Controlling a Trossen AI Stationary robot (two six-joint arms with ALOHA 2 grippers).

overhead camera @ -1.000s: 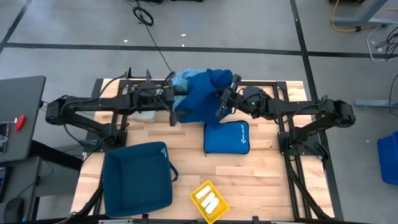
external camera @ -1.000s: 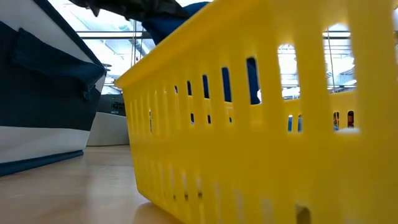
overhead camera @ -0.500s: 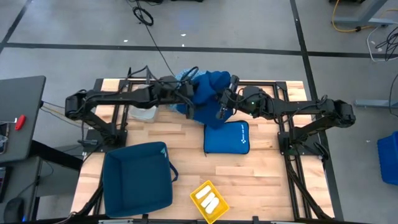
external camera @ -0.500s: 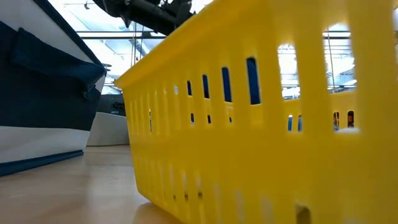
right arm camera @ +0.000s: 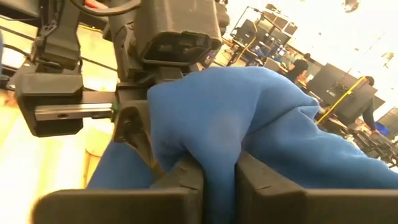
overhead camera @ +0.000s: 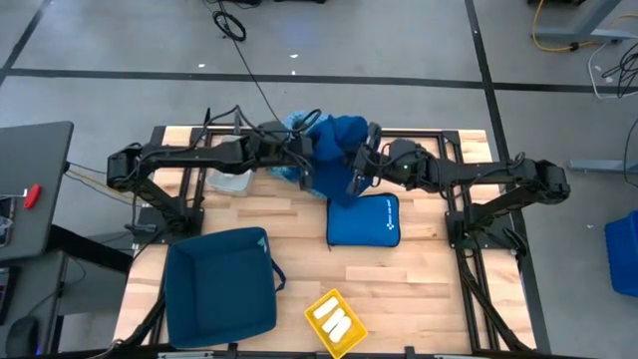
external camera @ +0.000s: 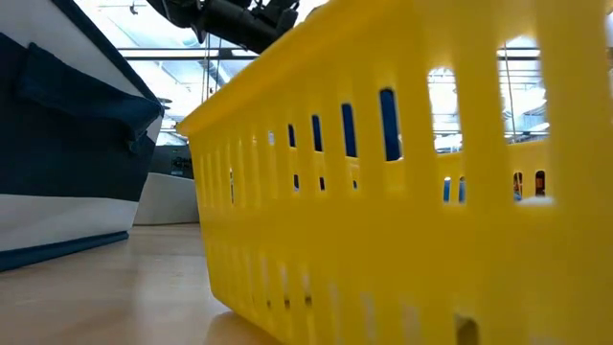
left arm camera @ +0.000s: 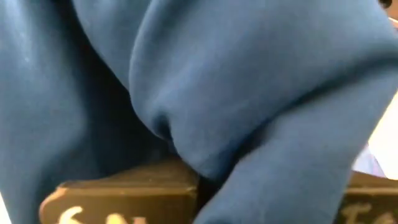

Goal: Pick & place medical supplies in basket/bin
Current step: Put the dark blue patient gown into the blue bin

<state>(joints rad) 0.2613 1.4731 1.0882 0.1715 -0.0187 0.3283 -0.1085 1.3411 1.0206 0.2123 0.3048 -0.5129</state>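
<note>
Since the earlier frame the left pincer [overhead camera: 307, 172] has swung in from the left and closed on the blue cloth [overhead camera: 334, 145], held bunched above the counter [overhead camera: 299, 234] at upper centre, where the right pincer [overhead camera: 355, 172] also grips a fold.

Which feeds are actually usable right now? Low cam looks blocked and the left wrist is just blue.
Low view: the yellow basket sits right against the lens, soft and filling the frame, bright windows glaring through its slots. Left wrist view: blurred blue cloth pressed close, only the dark fingertips showing below. Right wrist view: cloth sharp between the fingers, background washed out. High view: evenly lit, clear.
</note>
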